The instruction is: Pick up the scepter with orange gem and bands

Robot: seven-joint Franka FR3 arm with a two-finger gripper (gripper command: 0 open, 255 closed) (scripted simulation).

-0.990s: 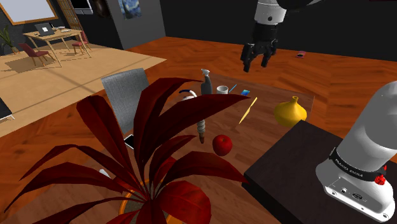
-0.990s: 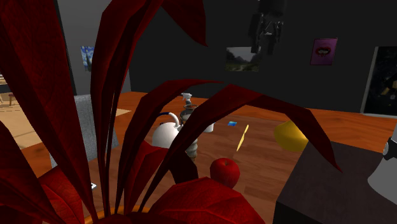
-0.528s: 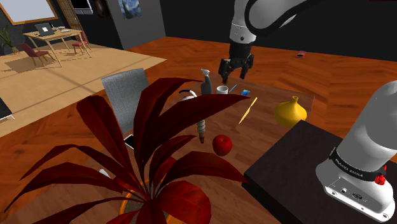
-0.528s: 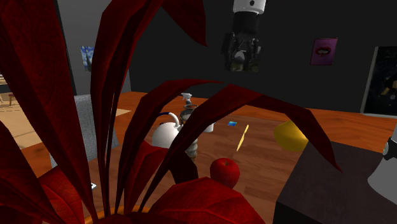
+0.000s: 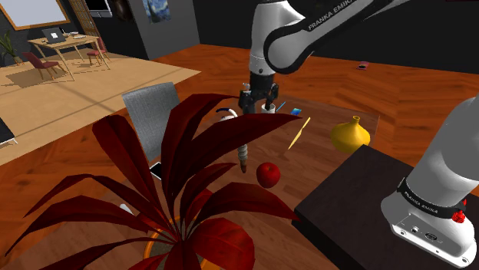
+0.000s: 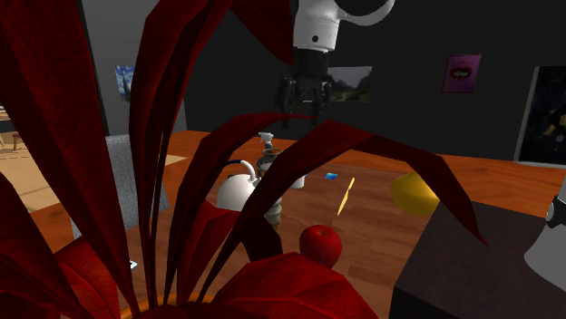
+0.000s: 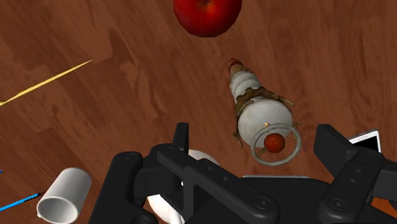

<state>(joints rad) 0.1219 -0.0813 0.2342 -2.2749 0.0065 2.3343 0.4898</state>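
My claw (image 7: 256, 132) hangs wide open over the scepter (image 7: 259, 105) and holds nothing. The ringed orange gem (image 7: 274, 141) lies between my fingers, untouched, and the whitish, brown-banded shaft tapers away toward the red apple (image 7: 207, 14). In the shoulder view the scepter lies on the wooden tabletop (image 7: 127, 63), running from 12 to 6 o'clock below me, with the apple at 4 o'clock off its tail.

I judge the best move is to drop straight down and close across the thick body just behind the ring. The thin ring itself could slip or twist in my grip. My fingers straddle the shaft crosswise, so no wrist turn seems needed. The white teapot (image 6: 238, 192) sits just beside the head, and my near finger must stay off it.

The white cup (image 7: 60, 198), at 4 o'clock from my claw in the shoulder view, shows a bare inside. The yellow gourd vase (image 5: 350, 134), between 3 and 4 o'clock from the cup, has a narrow neck, so I cannot see into it. I cannot tell what the teapot holds either.
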